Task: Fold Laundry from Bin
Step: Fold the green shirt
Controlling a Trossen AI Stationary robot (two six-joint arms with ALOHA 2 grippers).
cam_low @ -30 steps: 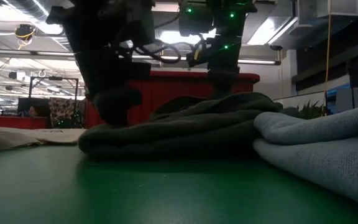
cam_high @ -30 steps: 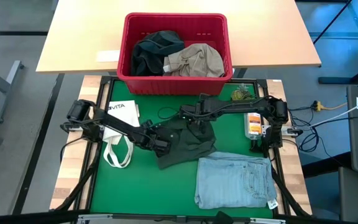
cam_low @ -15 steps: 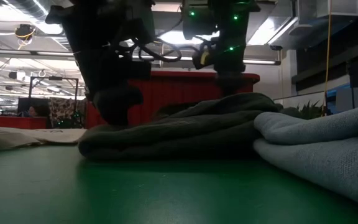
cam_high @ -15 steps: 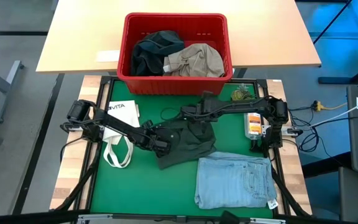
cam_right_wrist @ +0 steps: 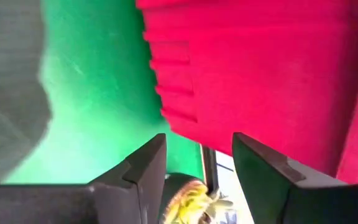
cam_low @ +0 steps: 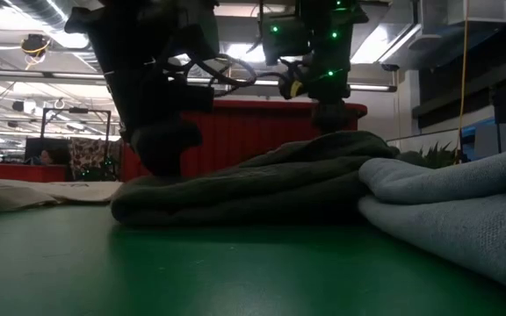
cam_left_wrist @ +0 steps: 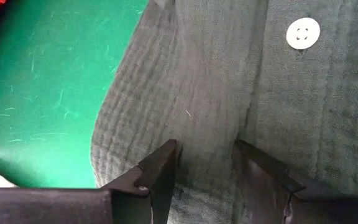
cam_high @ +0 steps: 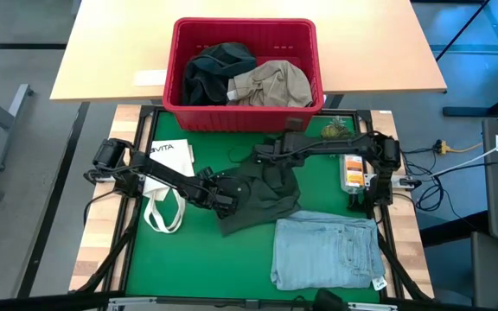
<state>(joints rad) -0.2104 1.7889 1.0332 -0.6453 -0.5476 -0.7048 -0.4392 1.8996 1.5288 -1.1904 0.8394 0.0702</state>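
A dark green garment with a white button lies bunched on the green mat. Folded light blue jeans lie beside it, near the front right. My left gripper stands open at the garment's left end, and cloth shows between its fingers. My right gripper hangs open above the garment's far edge, with nothing between its fingers. The red bin stands beyond the mat and holds a dark piece and a khaki one. My left gripper comes from above, pointing down, with its open fingertips set on the garment's left part, a little away from the button. The cloth lies flat on the mat under and between the fingers. Nothing is lifted.
A white tote bag lies on the mat's left side under the left arm. An orange bottle and a small green plant sit at the mat's right far corner. The bin's red wall is close in front of my right gripper.
My right gripper has opened, let go of the green garment's far edge, and drawn up and back toward the table's right and the bin. The garment stays where it lay.
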